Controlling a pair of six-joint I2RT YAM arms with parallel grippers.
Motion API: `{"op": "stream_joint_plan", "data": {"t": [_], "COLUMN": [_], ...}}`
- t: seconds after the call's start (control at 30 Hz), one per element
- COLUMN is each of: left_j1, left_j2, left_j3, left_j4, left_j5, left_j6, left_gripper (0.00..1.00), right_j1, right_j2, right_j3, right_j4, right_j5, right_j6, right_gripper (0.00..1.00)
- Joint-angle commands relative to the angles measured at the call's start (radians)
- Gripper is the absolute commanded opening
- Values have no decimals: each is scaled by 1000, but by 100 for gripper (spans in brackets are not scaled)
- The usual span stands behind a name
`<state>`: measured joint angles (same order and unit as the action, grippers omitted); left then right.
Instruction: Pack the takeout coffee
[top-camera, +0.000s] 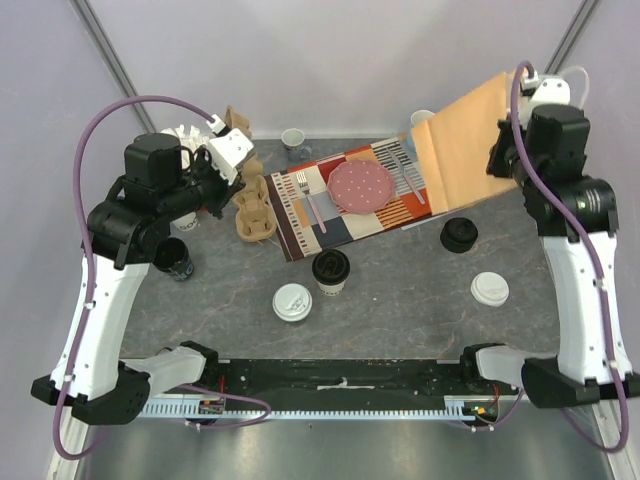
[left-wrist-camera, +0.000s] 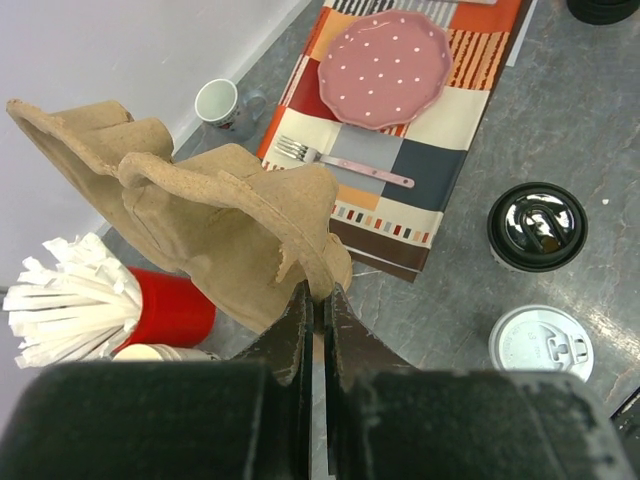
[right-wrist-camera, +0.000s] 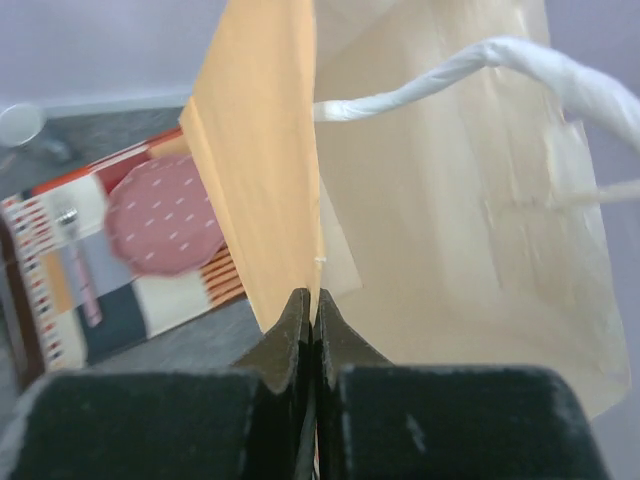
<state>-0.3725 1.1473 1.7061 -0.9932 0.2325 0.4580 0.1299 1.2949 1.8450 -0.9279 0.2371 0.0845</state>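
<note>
The takeout coffee stands mid-table: a cream cup with a black lid (top-camera: 331, 268) (left-wrist-camera: 537, 226) and, beside it, a loose white lid (top-camera: 292, 302) (left-wrist-camera: 541, 343). My left gripper (top-camera: 243, 187) (left-wrist-camera: 318, 295) is shut on the rim of a brown moulded cup carrier (top-camera: 252, 210) (left-wrist-camera: 200, 205), which hangs tilted left of the cup. At the far right my right gripper (top-camera: 505, 160) (right-wrist-camera: 317, 300) is shut on the edge of a tan paper bag (top-camera: 462, 140) (right-wrist-camera: 265, 170). The bag's mouth and white cord handle (right-wrist-camera: 450, 75) face the right wrist camera.
A striped placemat (top-camera: 300, 215) holds a pink dotted plate (top-camera: 362, 185) and a fork (top-camera: 309, 195). Two mugs (top-camera: 293, 139) (top-camera: 422, 118) stand at the back. A black lid (top-camera: 459, 235) and a white lid (top-camera: 489, 289) sit right of the cup. A red cup of white sticks (left-wrist-camera: 165, 310) is at the left.
</note>
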Motion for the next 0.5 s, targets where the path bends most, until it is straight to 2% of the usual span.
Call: {"op": "stream_joint_plan", "data": {"t": [0.0, 0.07, 0.27, 0.33, 0.47], "left_j1": [0, 0, 0, 0, 0], "left_j2": [14, 20, 19, 22, 19], "left_j3": [6, 0, 0, 4, 6], "left_j4": [48, 56, 62, 64, 57], "left_j5": [74, 96, 140, 140, 127], "left_j6": [-28, -38, -55, -50, -38], "left_gripper": [2, 2, 2, 2, 2], "right_j1": [36, 56, 74, 80, 106], "right_j2": [-88, -95, -146, -172, -158], "right_j3": [-156, -194, -266, -331, -414], "right_j4": [-120, -159, -284, -273, -334], "right_j5": [-207, -236, -182, -278, -317], "right_j6": [195, 195, 193, 204, 221], "right_gripper": [0, 0, 0, 0, 0]}}
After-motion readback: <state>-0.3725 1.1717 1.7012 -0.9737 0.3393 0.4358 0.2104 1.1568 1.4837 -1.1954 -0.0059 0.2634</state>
